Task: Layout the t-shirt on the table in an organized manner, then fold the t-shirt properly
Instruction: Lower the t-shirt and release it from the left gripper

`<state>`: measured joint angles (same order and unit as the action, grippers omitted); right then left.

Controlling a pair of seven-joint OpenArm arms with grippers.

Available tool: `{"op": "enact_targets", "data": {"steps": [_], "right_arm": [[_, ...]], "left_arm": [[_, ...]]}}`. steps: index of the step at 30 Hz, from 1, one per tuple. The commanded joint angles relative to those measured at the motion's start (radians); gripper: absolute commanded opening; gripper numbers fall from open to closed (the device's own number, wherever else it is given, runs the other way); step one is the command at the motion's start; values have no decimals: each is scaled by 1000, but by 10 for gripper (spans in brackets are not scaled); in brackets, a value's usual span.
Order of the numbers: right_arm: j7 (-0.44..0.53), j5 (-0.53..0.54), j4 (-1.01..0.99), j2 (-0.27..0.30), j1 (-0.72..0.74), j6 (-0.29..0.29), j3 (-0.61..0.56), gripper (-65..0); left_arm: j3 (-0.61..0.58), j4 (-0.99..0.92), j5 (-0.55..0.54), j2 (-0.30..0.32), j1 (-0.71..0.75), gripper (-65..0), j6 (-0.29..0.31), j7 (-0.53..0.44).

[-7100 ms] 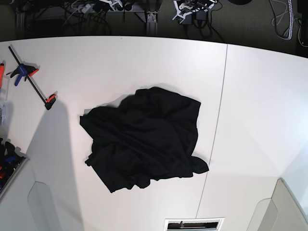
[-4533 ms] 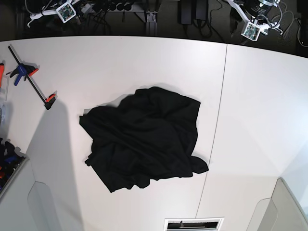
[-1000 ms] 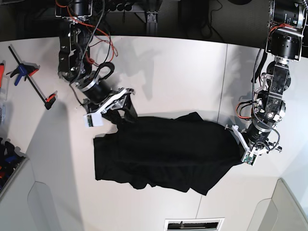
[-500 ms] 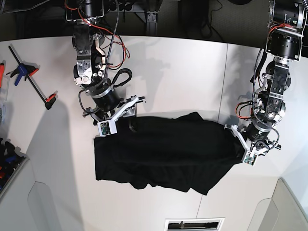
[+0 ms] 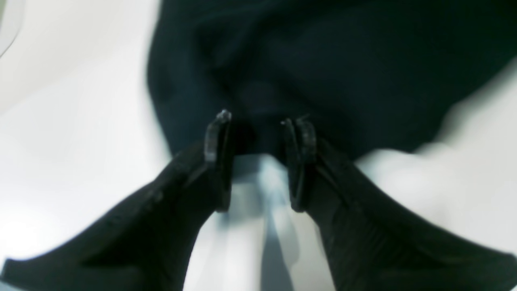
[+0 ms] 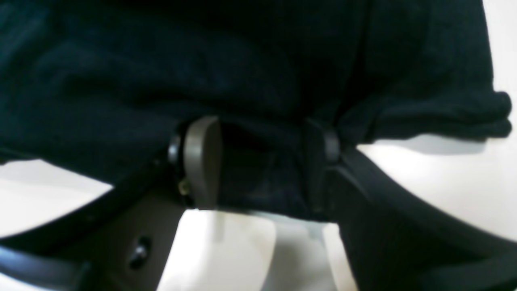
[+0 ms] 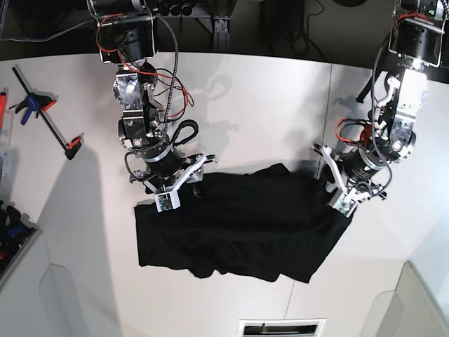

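Observation:
The black t-shirt (image 7: 231, 217) lies spread wide and wrinkled on the white table (image 7: 245, 105), with no print showing. My left gripper (image 7: 340, 193) is at the shirt's right end. In the left wrist view it (image 5: 258, 119) is open, fingertips at the edge of the t-shirt (image 5: 323, 60), with bare table (image 5: 60, 121) showing between the fingers. My right gripper (image 7: 188, 184) is at the shirt's upper left corner. In the right wrist view it (image 6: 260, 125) is partly open and closing, with a fold of the t-shirt (image 6: 242, 60) lying loose between its fingers above the table (image 6: 444, 182).
A black bar clamp with orange handles (image 7: 42, 112) lies at the far left. A bin of tools (image 7: 10, 239) sits at the left edge. A dark seam (image 7: 319, 140) runs down the table. A slot (image 7: 283, 327) is at the front edge. Cables hang behind the table.
My left gripper has opened, let go of the shirt's right corner and shifted up and left. The right arm slid rightward and down along the shirt's top left edge. The shirt barely moved.

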<state>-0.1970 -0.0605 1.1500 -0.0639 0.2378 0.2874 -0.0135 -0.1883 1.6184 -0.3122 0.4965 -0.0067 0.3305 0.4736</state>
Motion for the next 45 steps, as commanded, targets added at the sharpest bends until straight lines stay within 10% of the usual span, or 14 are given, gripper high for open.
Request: {"op": "enact_targets", "data": {"steps": [1, 7, 29, 33, 39, 45], "right_arm": [[13, 8, 14, -3, 23, 4, -1, -341], [24, -14, 86, 0, 21, 36, -1, -650], [-50, -3, 273, 1, 69, -4, 2, -650], [-49, -3, 273, 0, 48, -5, 2, -490], [-50, -4, 267, 1, 31, -4, 26, -401], [-50, -3, 251, 7, 31, -4, 96, -401]], "left_arm": [[7, 54, -2, 13, 7, -407, -2, -21], [7, 140, 6, -19, 104, -407, -33, -31], [6, -263, 115, -217, -54, -359, -30, -114], [5, -267, 99, -222, -57, -360, 6, -114], [5, -267, 88, -271, -57, -650, 11, -115], [6, -160, 82, -248, -39, -650, 10, -50]]}}
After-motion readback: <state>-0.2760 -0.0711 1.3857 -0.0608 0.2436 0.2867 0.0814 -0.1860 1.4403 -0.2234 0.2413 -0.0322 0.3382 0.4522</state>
